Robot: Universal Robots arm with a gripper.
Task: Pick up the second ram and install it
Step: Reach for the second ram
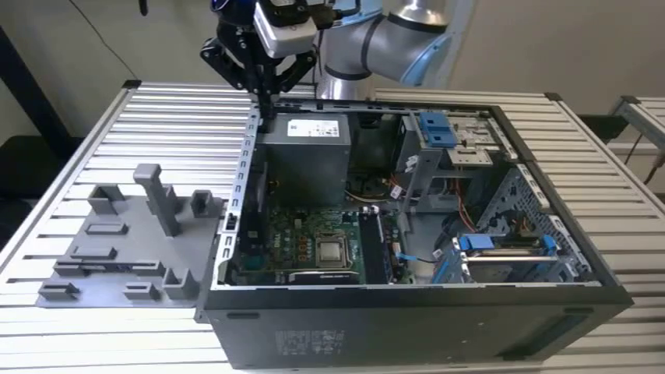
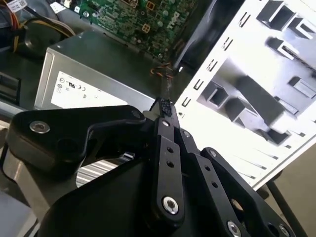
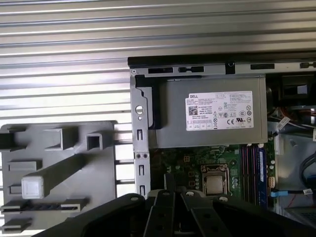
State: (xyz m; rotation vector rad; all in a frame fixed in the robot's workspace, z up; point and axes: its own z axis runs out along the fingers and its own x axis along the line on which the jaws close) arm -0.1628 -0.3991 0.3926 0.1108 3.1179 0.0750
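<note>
Above the rear edge of the open computer case (image 1: 416, 331), beside the power supply (image 1: 307, 156), the hand (image 1: 266, 107) is hovering with its fingers pressed together, pinching nothing. Well apart from it, the second ram (image 3: 47, 206) seems to be sitting edge-up in a long slot of the grey holder tray (image 1: 195, 251), which is lying on the slatted tabletop (image 1: 167, 117).
</note>
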